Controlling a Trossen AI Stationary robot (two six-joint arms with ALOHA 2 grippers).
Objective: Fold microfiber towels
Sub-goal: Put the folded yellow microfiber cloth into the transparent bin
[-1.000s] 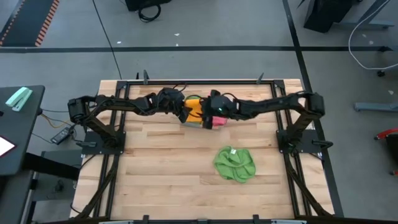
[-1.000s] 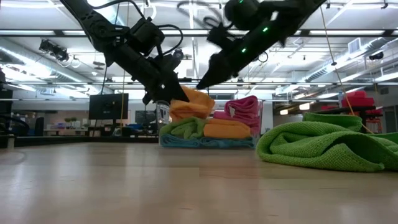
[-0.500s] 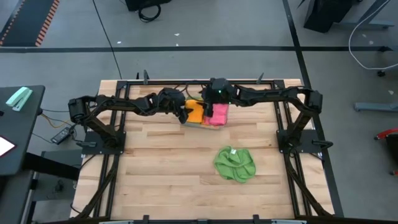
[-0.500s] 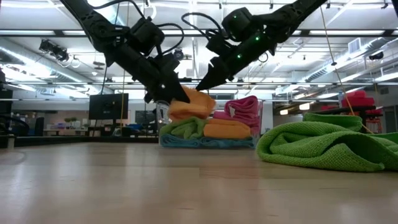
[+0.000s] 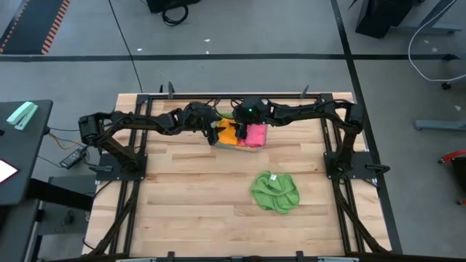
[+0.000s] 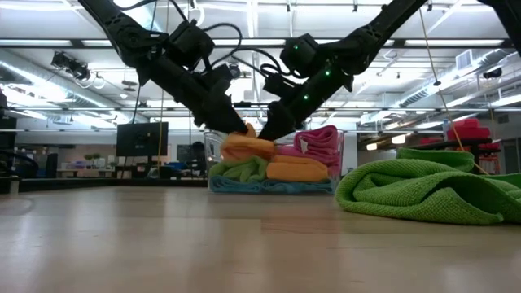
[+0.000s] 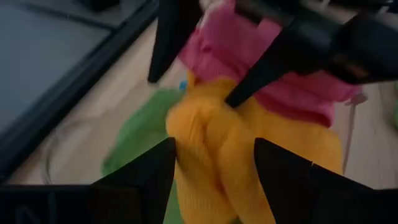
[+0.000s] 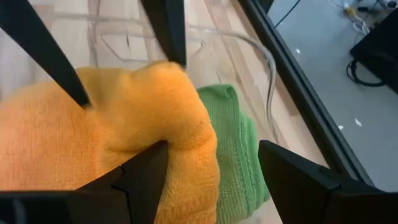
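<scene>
Since a second ago the right gripper [image 5: 238,129] has swung down from above the pile to meet the left gripper [image 5: 217,132] at the orange towel [image 6: 247,145].

Nearest in the low view, a crumpled green towel [image 6: 423,187] lies alone on the wooden table [image 5: 189,204], well apart from the arms. Farther back, a clear tray [image 8: 205,43] holds the pile – green, orange and pink towels [image 5: 256,134]. Both grippers stand at the top orange towel, jaws apart on either side of its bunched top, neither clamped.

Judged step: picking a towel to fold. Next, the jaws need to close on separate edges and lift. Each arm's fingers crowd the other's, and the tray wall is close.
</scene>
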